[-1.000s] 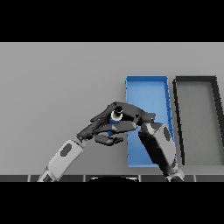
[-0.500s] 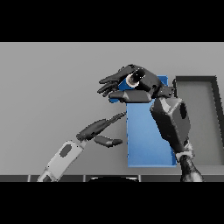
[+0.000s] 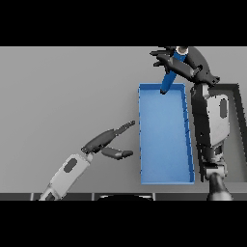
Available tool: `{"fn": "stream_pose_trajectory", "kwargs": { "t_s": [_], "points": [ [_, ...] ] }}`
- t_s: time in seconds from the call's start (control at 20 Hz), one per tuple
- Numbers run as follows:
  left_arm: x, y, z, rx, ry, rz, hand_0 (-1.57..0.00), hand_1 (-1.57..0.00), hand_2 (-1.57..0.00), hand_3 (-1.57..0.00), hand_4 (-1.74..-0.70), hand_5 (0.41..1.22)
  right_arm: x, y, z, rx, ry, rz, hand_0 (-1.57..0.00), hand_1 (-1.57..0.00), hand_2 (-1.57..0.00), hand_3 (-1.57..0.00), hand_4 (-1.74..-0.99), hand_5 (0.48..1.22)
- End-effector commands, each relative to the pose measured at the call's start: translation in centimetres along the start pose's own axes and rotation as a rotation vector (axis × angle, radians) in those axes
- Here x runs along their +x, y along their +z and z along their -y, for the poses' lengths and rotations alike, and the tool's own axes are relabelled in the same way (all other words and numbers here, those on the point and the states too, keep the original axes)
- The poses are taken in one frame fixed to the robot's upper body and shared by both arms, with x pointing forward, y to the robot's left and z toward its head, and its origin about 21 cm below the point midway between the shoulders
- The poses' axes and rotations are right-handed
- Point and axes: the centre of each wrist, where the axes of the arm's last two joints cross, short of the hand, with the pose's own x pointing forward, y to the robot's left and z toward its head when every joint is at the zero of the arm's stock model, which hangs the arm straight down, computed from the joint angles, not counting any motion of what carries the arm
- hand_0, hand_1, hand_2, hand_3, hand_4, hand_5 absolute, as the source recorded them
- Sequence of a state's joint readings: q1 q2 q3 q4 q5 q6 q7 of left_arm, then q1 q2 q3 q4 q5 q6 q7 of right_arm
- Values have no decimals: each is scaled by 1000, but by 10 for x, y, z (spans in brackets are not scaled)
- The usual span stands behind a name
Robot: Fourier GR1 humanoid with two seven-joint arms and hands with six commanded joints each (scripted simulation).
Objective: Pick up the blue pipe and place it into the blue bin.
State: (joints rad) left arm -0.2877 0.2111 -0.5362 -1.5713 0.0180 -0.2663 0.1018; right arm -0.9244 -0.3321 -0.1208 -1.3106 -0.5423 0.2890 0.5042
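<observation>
right hand (image 3: 185, 65) fingers curled round blue pipe (image 3: 171, 75), above blue bin (image 3: 164, 178) far rim, left hand (image 3: 107, 143) fingers straight

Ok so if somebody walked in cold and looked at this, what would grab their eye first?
First the blue pipe, held raised in the right hand at the far end of the blue bin, its lower tip over the bin's far rim. Next the bin itself, a bright rectangle right of the table's middle, with a dark bin beside it at the right edge. The left hand rests open, low and left of the blue bin.
</observation>
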Motion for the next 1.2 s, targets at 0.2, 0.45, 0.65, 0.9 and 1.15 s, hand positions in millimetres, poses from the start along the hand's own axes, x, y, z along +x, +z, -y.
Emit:
{"fn": "stream_pose_trajectory", "kwargs": {
  "t_s": [0.2,0.45,0.65,0.9,1.15],
  "points": [
    [-3,4,2,-5,-2,7,1,1,1,1,-827,464,-53,28,23,-138,-43,-184,-1571,-1571,-1571,-1571,-1499,1221],
    [-1,6,1,-7,-7,2,1,1,1,1,-829,470,-108,57,28,-294,-78,-403,-1571,-1571,-1571,-1571,-1499,1221],
    [2,3,3,-12,1,0,1,1,1,1,-827,472,-139,75,27,-301,-57,-551,-1571,-1571,-1571,-1041,-1603,1221],
    [3,5,3,-8,-1,2,1,1,1,1,-829,474,-177,91,16,-336,-87,-772,-1465,-1382,-1333,-807,-1534,1190],
    [5,3,5,-16,-2,2,1,1,1,1,-826,477,-173,83,9,-277,-115,-891,-479,-452,-436,-264,-1264,1139]
  ]
}}
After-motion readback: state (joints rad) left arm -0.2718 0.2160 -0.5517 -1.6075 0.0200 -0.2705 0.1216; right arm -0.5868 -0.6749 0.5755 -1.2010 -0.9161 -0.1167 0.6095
